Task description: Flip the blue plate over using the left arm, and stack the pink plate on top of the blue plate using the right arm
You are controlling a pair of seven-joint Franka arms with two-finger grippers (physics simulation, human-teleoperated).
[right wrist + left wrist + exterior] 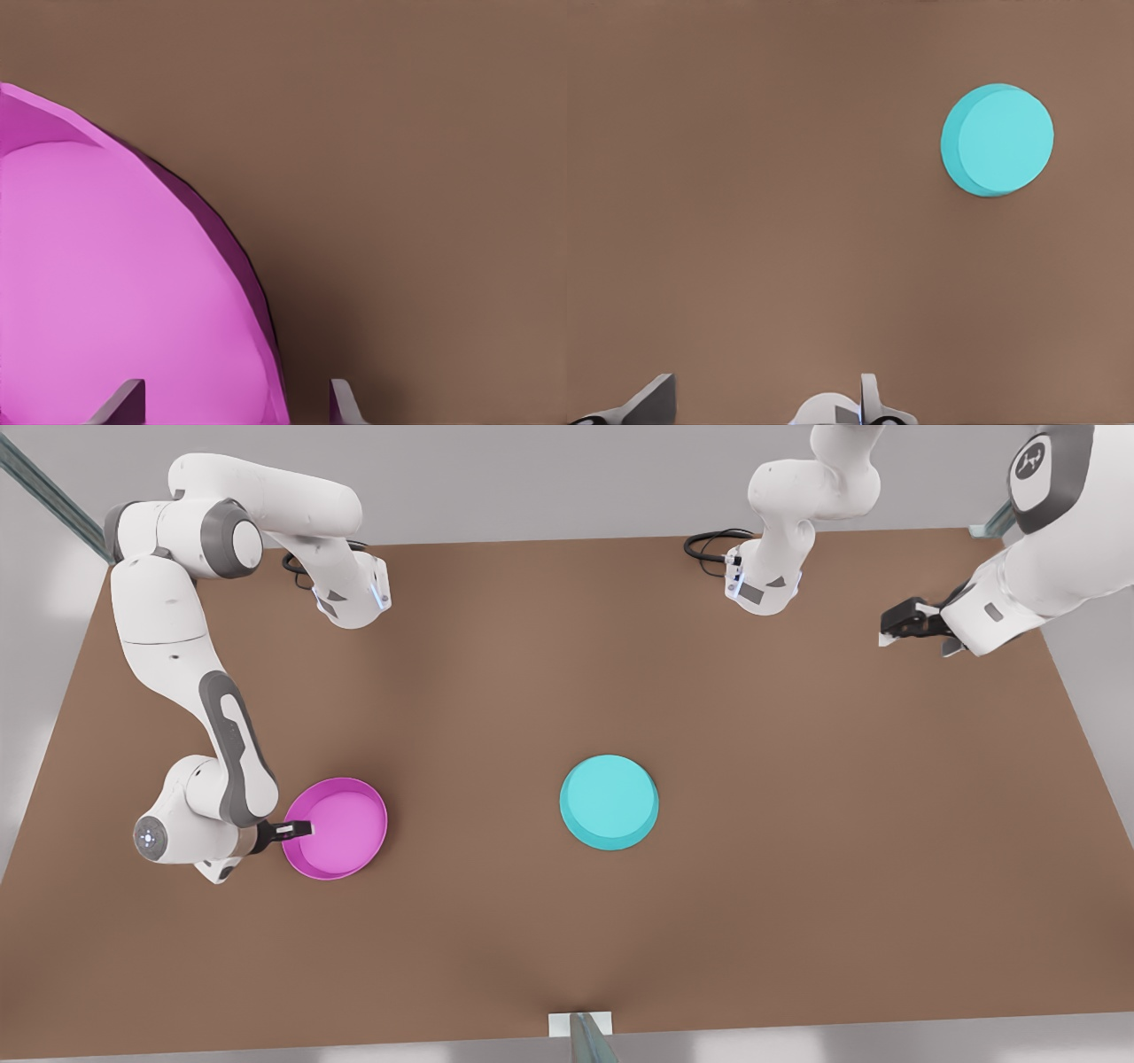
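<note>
1. The worktop (pixel 797 868) is a flat, matte brown surface that carries both dishes, which lie well apart.

2. The right arm (pixel 190 691), white with grey joint covers, reaches down on the front view's left to the pink plate. The left arm (pixel 1045 558) stands high at the far right of that view, away from both plates, and waits there.

3. The blue plate (pixel 609 802) sits near the middle of the worktop. It is a round, smooth cyan plastic dish, and it appears to lie base up: a flat plain disc faces the camera and the wall flares outward below it. I judge the flip done.

4. The pink plate (pixel 337 828) lies to the left of the blue one in the front view. It is a magenta dish of the same size, open side up, with a low upright rim.

5. The right gripper (pixel 292 831) meets the pink plate at the rim's left edge, reaching in sideways. In the right wrist view its fingers (pixel 120 405) stand apart with the rim wall between them, not yet closed on it. The coming move turns on this straddle: one finger inside the dish, one outside.

6. The left gripper (pixel 912 633) hangs clear of the surface, holding nothing, its fingers spread wide in the left wrist view.
</note>
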